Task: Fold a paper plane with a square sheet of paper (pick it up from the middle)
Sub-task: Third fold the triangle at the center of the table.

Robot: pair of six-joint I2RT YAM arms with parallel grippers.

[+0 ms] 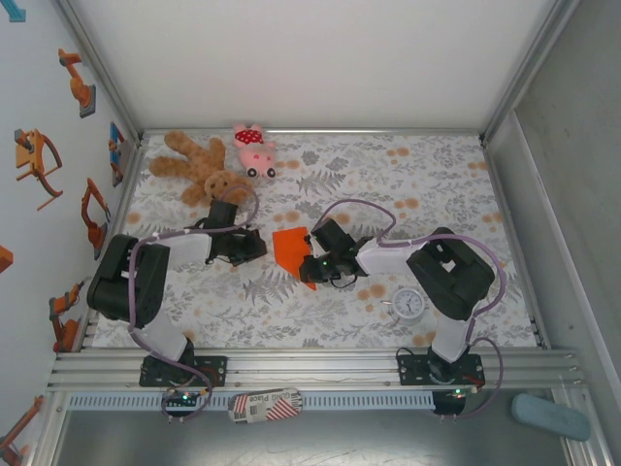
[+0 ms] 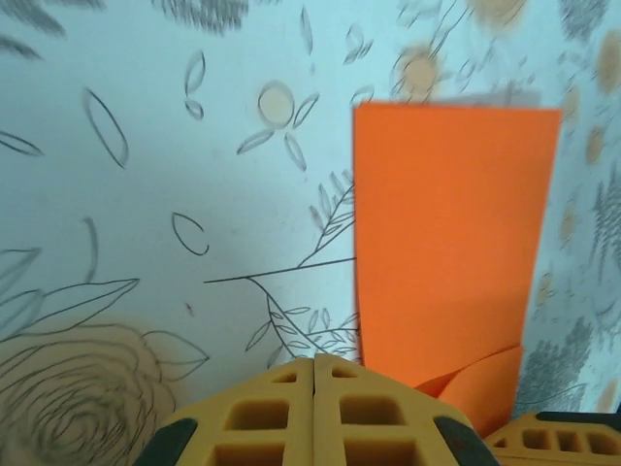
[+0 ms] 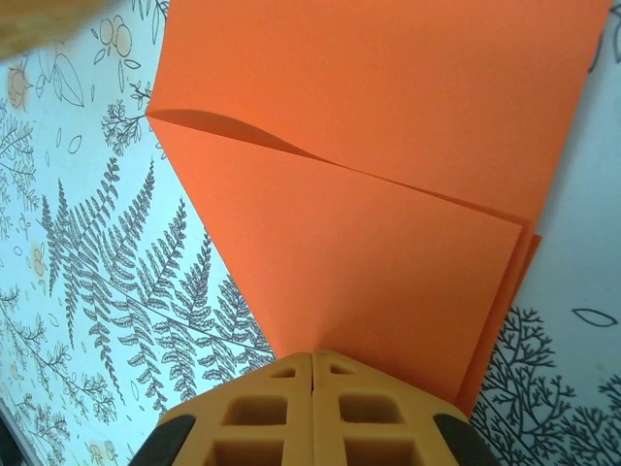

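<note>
The square sheet of paper lies bright orange on the floral table cloth, folded to a narrower shape, with a corner flap turned over it at an angle. My left gripper is shut and sits just off the sheet's left edge; in the left wrist view its closed tips are over bare cloth beside the paper. My right gripper is shut too, its tips resting at the near edge of the folded flap, with the paper's edge between the fingers.
A brown teddy bear and a pink plush pig lie at the back left. A small white clock stands near the right arm. White walls enclose the table on three sides.
</note>
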